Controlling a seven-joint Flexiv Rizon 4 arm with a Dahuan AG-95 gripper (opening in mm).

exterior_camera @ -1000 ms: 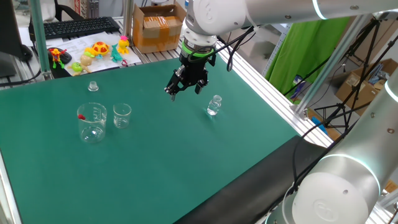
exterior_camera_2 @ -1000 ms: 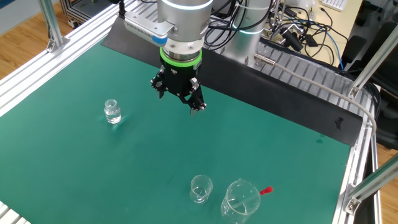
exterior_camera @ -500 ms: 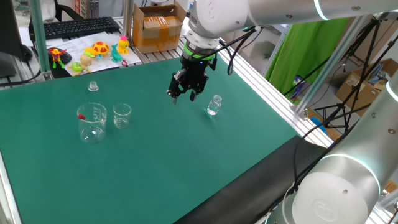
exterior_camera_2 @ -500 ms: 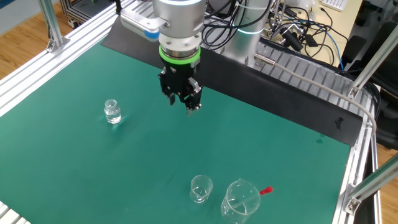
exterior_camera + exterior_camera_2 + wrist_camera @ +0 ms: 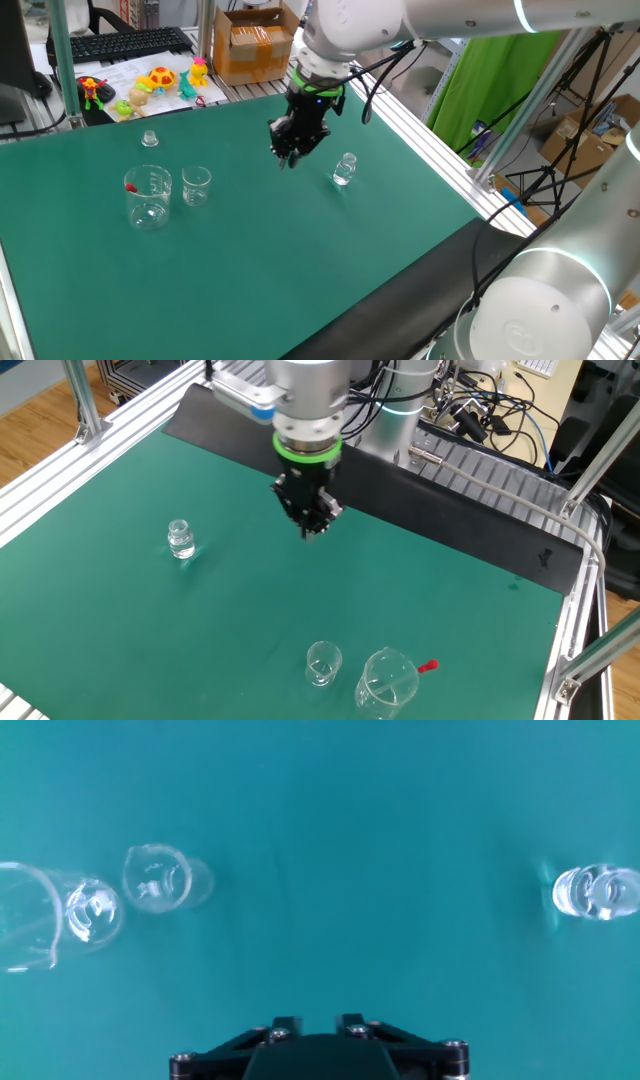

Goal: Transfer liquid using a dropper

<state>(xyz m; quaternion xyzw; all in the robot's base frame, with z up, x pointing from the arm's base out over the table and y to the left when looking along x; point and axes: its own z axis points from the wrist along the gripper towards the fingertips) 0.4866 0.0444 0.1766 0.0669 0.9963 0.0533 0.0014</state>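
Green matting is covering the desk (image 5: 300, 260) we are working over. From one fixed view, our fingers (image 5: 291, 155) are hanging clenched and empty, the small glass bottle (image 5: 344, 169) just beside them, the dropper (image 5: 130, 186) well apart, leaning in the large beaker (image 5: 148, 197) next to the small beaker (image 5: 196, 186).

From the other fixed view, the dropper's red bulb (image 5: 428, 666) is poking over the large beaker's right rim.

In the hand view, only glassware is showing. We are risking tipping that beaker when reaching in, or knocking the bottle while swinging away.
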